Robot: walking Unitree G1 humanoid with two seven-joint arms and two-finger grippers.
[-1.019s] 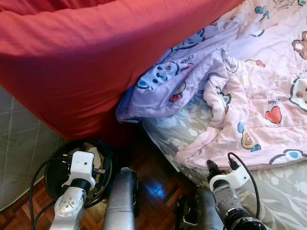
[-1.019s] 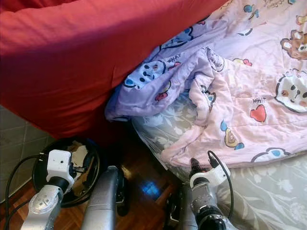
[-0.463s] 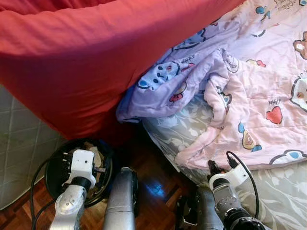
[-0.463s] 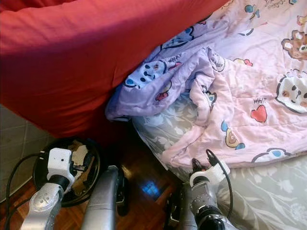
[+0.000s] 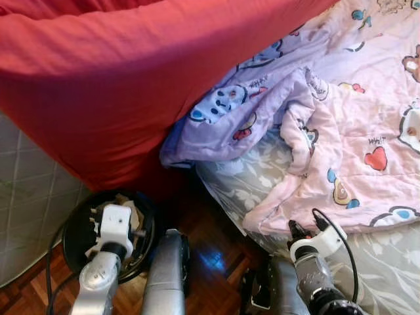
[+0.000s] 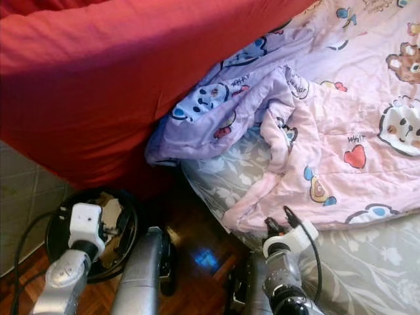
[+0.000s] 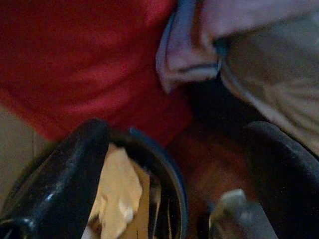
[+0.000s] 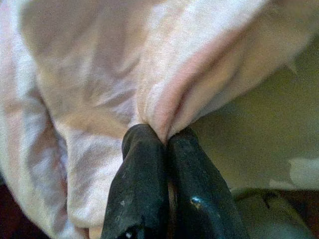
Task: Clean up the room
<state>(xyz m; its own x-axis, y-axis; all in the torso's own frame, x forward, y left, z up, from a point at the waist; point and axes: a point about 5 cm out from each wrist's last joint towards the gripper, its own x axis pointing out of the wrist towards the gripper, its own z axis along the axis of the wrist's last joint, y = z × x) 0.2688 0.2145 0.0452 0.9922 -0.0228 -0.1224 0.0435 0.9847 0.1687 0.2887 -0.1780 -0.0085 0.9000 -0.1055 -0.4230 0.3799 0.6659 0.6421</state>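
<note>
A bedroom in a home is showing here. A bed with a grey flowered sheet (image 5: 380, 262) is lying just beyond the right gripper's fingers (image 8: 144, 194), and a pink cartoon quilt (image 5: 354, 131) is bunching up on it at their tips. A big red cover (image 5: 131, 85) is hanging beyond the left fingers (image 7: 65, 184), with a round bin (image 5: 79, 230) of scraps sitting under them on a wooden floor (image 5: 210, 249).
</note>
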